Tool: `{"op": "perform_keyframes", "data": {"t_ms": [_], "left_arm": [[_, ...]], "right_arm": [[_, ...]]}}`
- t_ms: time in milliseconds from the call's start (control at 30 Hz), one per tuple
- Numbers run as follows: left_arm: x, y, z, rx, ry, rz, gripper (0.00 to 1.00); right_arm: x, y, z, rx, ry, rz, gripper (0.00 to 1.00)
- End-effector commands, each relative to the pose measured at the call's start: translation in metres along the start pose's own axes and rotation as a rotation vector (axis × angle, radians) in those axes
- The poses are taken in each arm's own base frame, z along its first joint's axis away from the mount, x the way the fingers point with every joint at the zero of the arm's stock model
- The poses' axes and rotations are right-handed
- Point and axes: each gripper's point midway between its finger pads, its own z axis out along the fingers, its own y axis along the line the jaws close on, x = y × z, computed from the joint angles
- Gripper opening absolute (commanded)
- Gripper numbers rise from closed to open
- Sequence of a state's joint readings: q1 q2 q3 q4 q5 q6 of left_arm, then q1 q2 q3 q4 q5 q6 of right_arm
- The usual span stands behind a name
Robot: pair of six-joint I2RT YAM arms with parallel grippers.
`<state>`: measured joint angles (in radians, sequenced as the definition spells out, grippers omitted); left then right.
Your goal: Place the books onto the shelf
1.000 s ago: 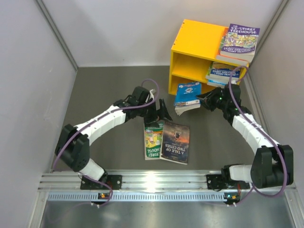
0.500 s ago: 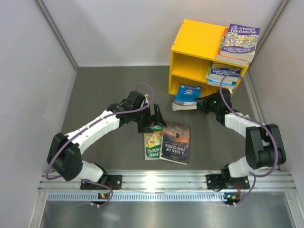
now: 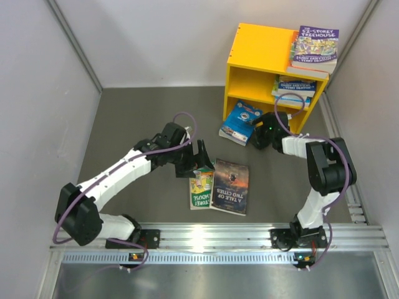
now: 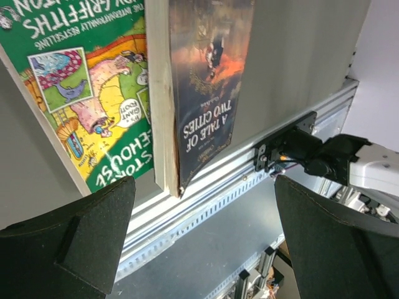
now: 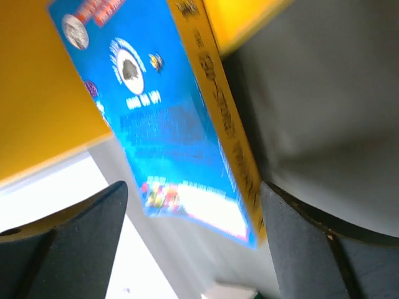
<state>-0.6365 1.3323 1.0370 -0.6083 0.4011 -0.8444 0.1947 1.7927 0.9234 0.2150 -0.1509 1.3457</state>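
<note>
Well, some books (image 3: 294,88) sit on the shelf (image 3: 259,47), three loose books (image 3: 230,185) wait on the surface (image 3: 137,118), left tool (image 3: 201,161) and right tool (image 3: 259,137) open.

1. A slotted aluminium rail (image 3: 212,235) runs across the near edge, with a glare spot at its middle.
2. Beyond the rail lies a dark grey matte floor (image 3: 137,118).
3. Pale grey walls enclose it: left panel (image 3: 37,93), back wall (image 3: 156,37), right panel (image 3: 374,93).
4. Nearer than the rail are a perforated strip (image 3: 212,256) and a steel sheet (image 3: 212,280).
</note>
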Motion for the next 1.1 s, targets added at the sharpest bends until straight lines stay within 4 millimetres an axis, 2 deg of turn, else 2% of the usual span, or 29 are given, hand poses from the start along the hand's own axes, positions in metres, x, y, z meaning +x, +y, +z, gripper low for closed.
{"op": "perform_keyframes", "data": {"t_ms": [0, 67, 100, 133, 200, 233, 267, 300, 367, 400, 433, 467, 500, 567, 633, 667, 700, 733, 867, 1067], "left_arm": [[-0.010, 0.007, 0.006, -0.045, -0.027, 0.023, 0.98], [-0.014, 0.015, 0.018, -0.087, -0.017, 0.025, 0.97], [-0.020, 0.018, 0.027, -0.112, -0.010, 0.031, 0.95], [-0.023, 0.022, 0.032, -0.143, -0.012, 0.036, 0.94], [-0.033, 0.023, 0.048, -0.186, -0.001, 0.063, 0.91], [-0.034, 0.022, 0.055, -0.209, -0.001, 0.088, 0.90], [-0.041, 0.017, 0.068, -0.224, 0.010, 0.116, 0.88], [-0.038, 0.012, 0.077, -0.241, 0.024, 0.145, 0.88], [-0.047, 0.015, 0.098, -0.322, 0.029, 0.176, 0.84], [-0.045, 0.014, 0.107, -0.339, 0.043, 0.189, 0.75], [-0.049, 0.014, 0.114, -0.358, 0.040, 0.190, 0.67], [-0.053, 0.015, 0.127, -0.369, 0.048, 0.179, 0.61], [-0.055, 0.014, 0.134, -0.371, 0.048, 0.182, 0.44], [-0.062, 0.018, 0.152, -0.393, 0.038, 0.190, 0.31], [-0.066, 0.012, 0.162, -0.391, 0.027, 0.199, 0.13], [-0.068, 0.019, 0.171, -0.418, 0.022, 0.196, 0.08], [-0.068, 0.017, 0.174, -0.425, 0.016, 0.199, 0.03], [-0.073, 0.012, 0.177, -0.419, -0.001, 0.200, 0.00], [-0.083, -0.003, 0.191, -0.395, -0.079, 0.185, 0.00], [-0.097, -0.001, 0.213, -0.426, -0.134, 0.129, 0.00]], "right_arm": [[0.021, 0.009, -0.024, -0.027, 0.078, -0.072, 0.86], [0.027, -0.004, -0.045, -0.017, 0.091, -0.095, 0.86], [0.031, -0.019, -0.052, 0.009, 0.102, -0.097, 0.86], [0.032, -0.018, -0.068, 0.003, 0.101, -0.117, 0.86], [0.034, -0.031, -0.085, 0.026, 0.106, -0.137, 0.86], [0.036, -0.033, -0.102, 0.037, 0.110, -0.161, 0.86], [0.034, -0.034, -0.111, 0.039, 0.099, -0.174, 0.86], [0.032, -0.025, -0.129, 0.005, 0.079, -0.217, 0.87], [0.027, -0.034, -0.148, 0.051, 0.057, -0.243, 0.88], [0.023, -0.022, -0.166, 0.006, 0.026, -0.295, 0.88], [0.020, -0.020, -0.175, 0.003, 0.010, -0.314, 0.89], [0.016, -0.026, -0.185, 0.039, 0.002, -0.317, 0.88], [0.013, -0.021, -0.200, 0.011, -0.021, -0.352, 0.88], [0.008, -0.030, -0.218, 0.038, -0.032, -0.347, 0.86], [0.005, -0.028, -0.239, 0.004, -0.055, -0.366, 0.84], [0.001, -0.027, -0.246, -0.001, -0.075, -0.360, 0.83], [-0.003, -0.033, -0.258, 0.008, -0.095, -0.354, 0.83], [-0.001, -0.034, -0.263, -0.001, -0.093, -0.355, 0.82], [-0.003, -0.036, -0.286, -0.003, -0.123, -0.377, 0.81], [-0.004, -0.037, -0.308, 0.045, -0.150, -0.423, 0.82]]}}
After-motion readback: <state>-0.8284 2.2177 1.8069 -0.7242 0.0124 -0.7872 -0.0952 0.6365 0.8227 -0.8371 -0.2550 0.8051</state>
